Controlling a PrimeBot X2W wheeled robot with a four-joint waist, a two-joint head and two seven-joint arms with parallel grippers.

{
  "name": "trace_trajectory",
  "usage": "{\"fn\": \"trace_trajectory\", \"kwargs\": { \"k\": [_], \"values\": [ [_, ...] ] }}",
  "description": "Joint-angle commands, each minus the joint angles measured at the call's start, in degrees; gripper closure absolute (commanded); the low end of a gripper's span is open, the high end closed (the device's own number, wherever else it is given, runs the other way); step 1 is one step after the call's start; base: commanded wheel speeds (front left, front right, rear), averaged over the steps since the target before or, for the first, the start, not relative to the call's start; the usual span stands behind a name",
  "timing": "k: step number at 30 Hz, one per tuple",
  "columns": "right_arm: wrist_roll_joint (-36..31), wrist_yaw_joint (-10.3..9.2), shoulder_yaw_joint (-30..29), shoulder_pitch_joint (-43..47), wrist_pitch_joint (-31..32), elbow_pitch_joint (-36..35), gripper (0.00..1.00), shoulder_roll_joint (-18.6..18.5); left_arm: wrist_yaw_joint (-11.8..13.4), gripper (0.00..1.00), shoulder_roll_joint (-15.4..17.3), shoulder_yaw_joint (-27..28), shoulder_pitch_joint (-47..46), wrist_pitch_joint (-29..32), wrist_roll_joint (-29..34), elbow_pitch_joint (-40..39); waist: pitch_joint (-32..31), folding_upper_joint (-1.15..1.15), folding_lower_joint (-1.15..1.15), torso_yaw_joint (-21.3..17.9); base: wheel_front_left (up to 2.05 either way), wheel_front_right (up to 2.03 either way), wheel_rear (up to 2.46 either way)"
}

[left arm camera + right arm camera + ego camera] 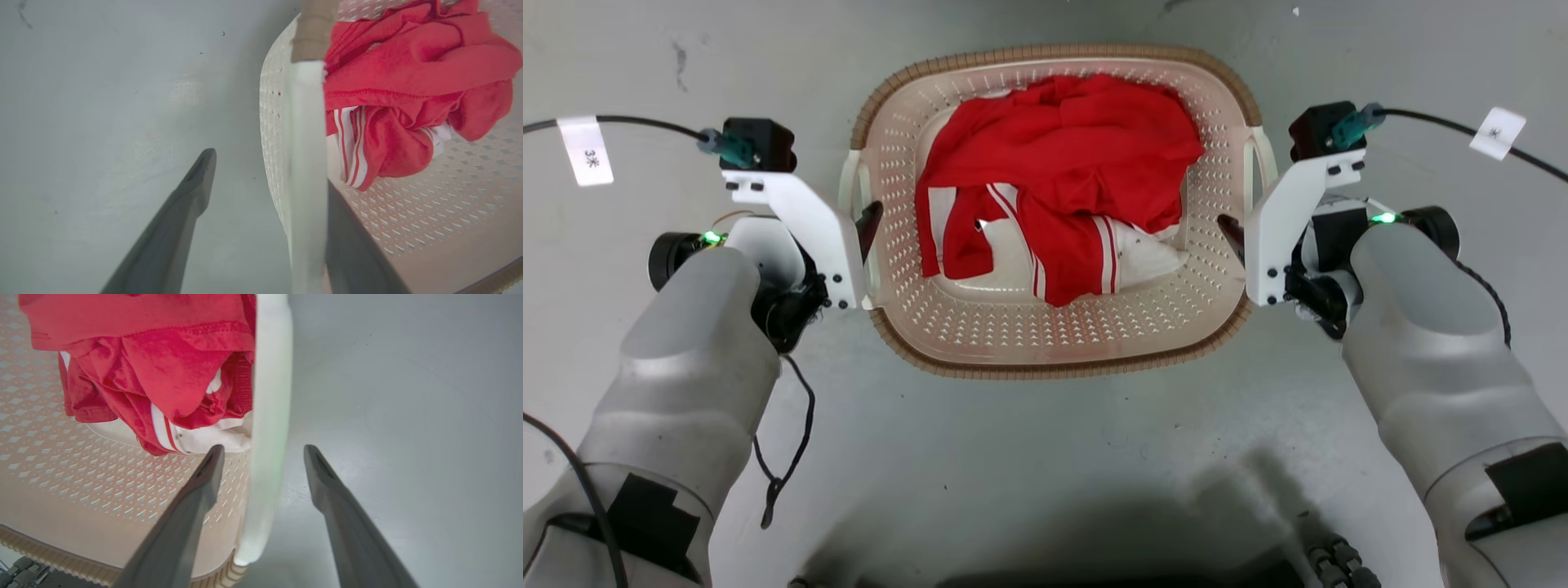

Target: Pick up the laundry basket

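From the head, the laundry basket [1045,331] sits mouth up on the grey floor [1045,457]. It has cream holed walls, a brown woven-look rim, and a white left handle [849,186] and right handle [1267,159]. Its long axis runs left to right, handle to handle. Inside lies a crumpled red garment [1078,139] with white stripes. In the left wrist view, the left tool [269,169] is released, its 2 fingers spread either side of the left handle. In the right wrist view, the right tool [263,449] is likewise released, 2 fingers astride the right handle with gaps showing.
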Motion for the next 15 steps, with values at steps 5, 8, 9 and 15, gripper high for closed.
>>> {"fn": "trace_trajectory", "kwargs": {
  "k": [5, 8, 9, 15],
  "values": [
    [2.0, -0.04, 1.5, -2.5, -0.7, 2.2, 0.0, 0.1, 0.0, 0.0, -0.5, -1.8, -2.0, -0.3, -1.4, 1.1, 1.6, 0.0, -0.01, 0.1, 0.0, 0.0, 0.0],
    [3.7, -0.04, 2.8, -2.9, -0.7, 2.8, 0.0, 0.1, 0.0, 0.0, -0.9, -3.1, -3.0, 0.1, -2.3, 1.5, 2.2, 0.0, -0.01, 0.2, 0.0, 0.0, 0.0],
    [4.0, -0.04, 3.2, -3.2, -1.0, 3.0, 0.0, 0.1, 0.0, 0.06, -1.2, -3.4, -3.1, 0.4, -2.8, 1.5, 2.3, 0.0, -0.01, 0.2, 0.0, 0.0, 0.0],
    [8.0, -0.04, 6.1, -3.2, -0.4, 3.4, 1.0, 0.1, 0.1, 1.0, -1.0, -5.6, -3.8, 2.4, -5.5, 1.3, 2.4, 0.0, -0.01, 0.2, 0.0, 0.0, 0.0]
  ]
}}
